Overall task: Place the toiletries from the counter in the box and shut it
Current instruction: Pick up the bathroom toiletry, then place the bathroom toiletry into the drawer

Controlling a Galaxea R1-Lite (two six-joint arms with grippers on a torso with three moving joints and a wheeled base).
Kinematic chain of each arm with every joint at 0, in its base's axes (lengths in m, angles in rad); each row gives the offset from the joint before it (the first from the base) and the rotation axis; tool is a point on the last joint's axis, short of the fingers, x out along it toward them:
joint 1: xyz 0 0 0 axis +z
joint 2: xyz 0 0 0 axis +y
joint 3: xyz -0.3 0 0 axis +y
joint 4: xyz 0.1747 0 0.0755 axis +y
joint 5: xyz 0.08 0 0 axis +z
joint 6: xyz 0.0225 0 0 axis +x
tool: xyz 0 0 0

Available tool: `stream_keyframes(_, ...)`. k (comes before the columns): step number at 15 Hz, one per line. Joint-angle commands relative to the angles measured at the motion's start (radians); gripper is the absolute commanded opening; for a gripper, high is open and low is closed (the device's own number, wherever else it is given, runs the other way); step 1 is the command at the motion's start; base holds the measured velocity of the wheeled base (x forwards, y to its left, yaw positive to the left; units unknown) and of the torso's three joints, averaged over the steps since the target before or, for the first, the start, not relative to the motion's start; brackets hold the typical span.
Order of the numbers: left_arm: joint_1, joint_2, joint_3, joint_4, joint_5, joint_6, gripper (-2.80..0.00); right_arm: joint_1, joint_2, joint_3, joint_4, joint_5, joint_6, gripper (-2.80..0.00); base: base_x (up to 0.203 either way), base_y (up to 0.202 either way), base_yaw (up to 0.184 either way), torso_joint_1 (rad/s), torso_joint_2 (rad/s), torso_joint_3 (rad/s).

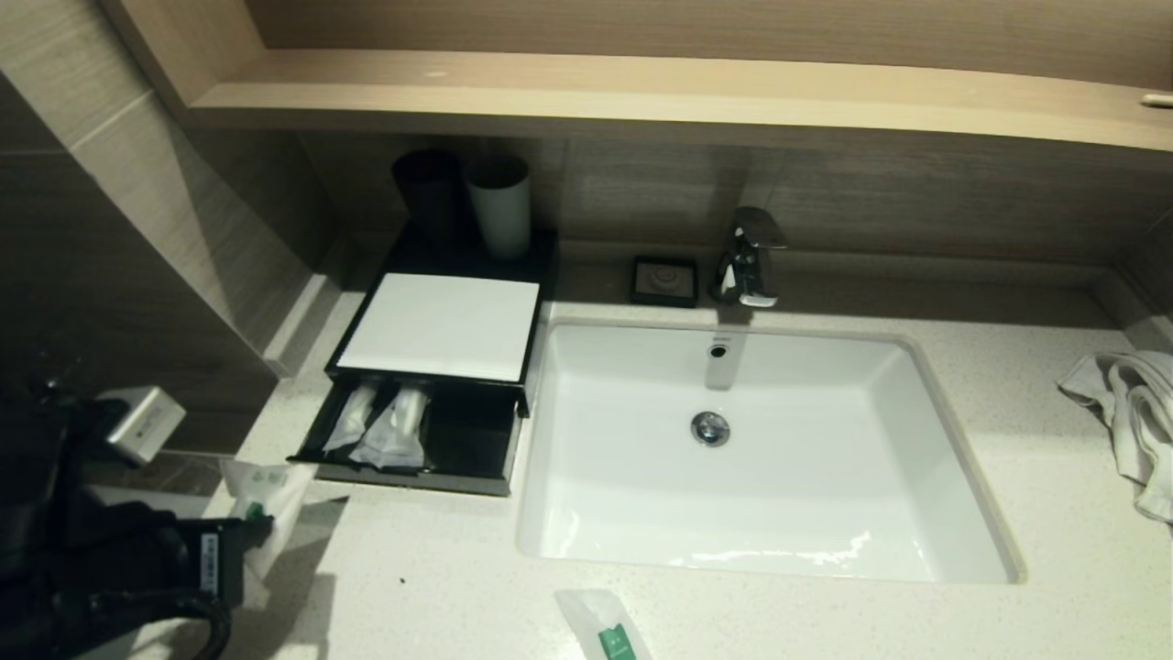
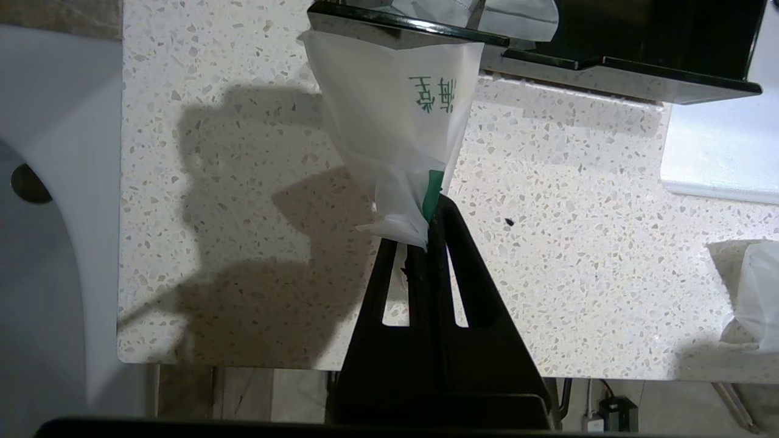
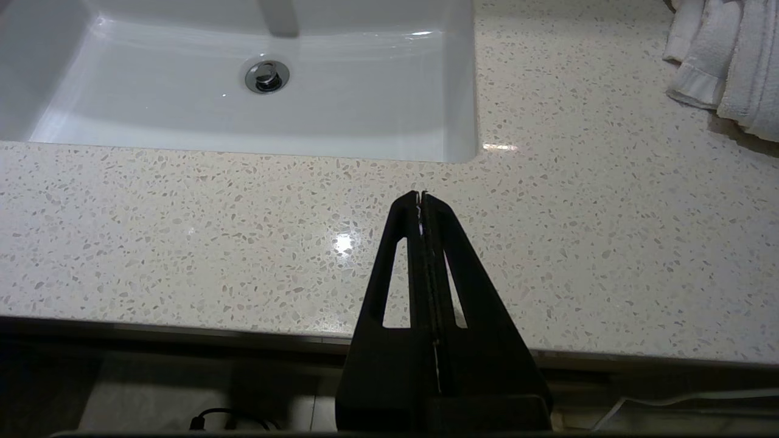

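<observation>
Your left gripper [image 2: 433, 210] hangs over the near left part of the desk [image 1: 440, 587], just in front of the box [image 1: 440, 325]. Its fingers [image 2: 462, 255] are pressed together, pinching the green-edged end of a white sachet [image 2: 392, 121] that carries green lettering. In the left wrist view the sachet's far end reaches up to the drawer's [image 1: 476, 435] front lip; you cannot tell whether it touches it. In the head view that sachet [image 1: 266, 495] shows at the desk's left edge, beside the drawer's near left corner.

The drawer stands pulled out under the box's white top panel, and two wrapped packets [image 1: 385, 431] lie side by side in its left half. Another sachet [image 1: 609, 628] with a green label lies on the desk in front of the sink [image 1: 935, 440], well apart from the box.

Your right gripper [image 3: 421, 196] hangs well above the desk's front edge, in front of the sink's near corner, fingers pressed together on nothing. A white towel [image 1: 1132, 412] is bunched at the far right. Two cups [image 1: 499, 206] stand on the back of the box's top, and a small soap dish [image 1: 664, 280] sits beside the faucet [image 1: 750, 257].
</observation>
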Motion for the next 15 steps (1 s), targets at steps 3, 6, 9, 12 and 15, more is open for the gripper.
stream_keyframes(3,-0.004,-0.023,-0.006,-0.006,-0.003,0.003,-2.80,0.000,0.000,0.000,0.000,0.001,0.000,-2.80,0.000,0.000,0.000,0.000,0.00,0.000)
stream_keyframes(6,-0.011,-0.023,-0.007,-0.006,-0.001,0.004,-2.80,0.000,0.000,0.000,0.000,0.001,0.000,-2.80,0.000,0.000,0.000,0.000,0.00,0.000)
stream_keyframes(9,-0.012,-0.014,-0.025,-0.005,-0.003,0.006,-2.80,0.000,0.000,0.000,0.000,0.001,0.000,-2.80,0.000,0.000,0.000,0.000,0.00,0.000)
stream_keyframes(12,-0.012,-0.002,-0.069,0.000,0.000,0.006,-2.80,0.000,0.000,0.000,0.000,0.001,0.000,-2.80,0.000,0.000,0.000,0.000,0.00,0.000)
stream_keyframes(15,-0.043,0.013,-0.086,0.000,0.000,0.027,-2.80,0.000,0.000,0.000,0.000,0.000,0.000,-2.80,0.000,0.000,0.000,0.000,0.00,0.000)
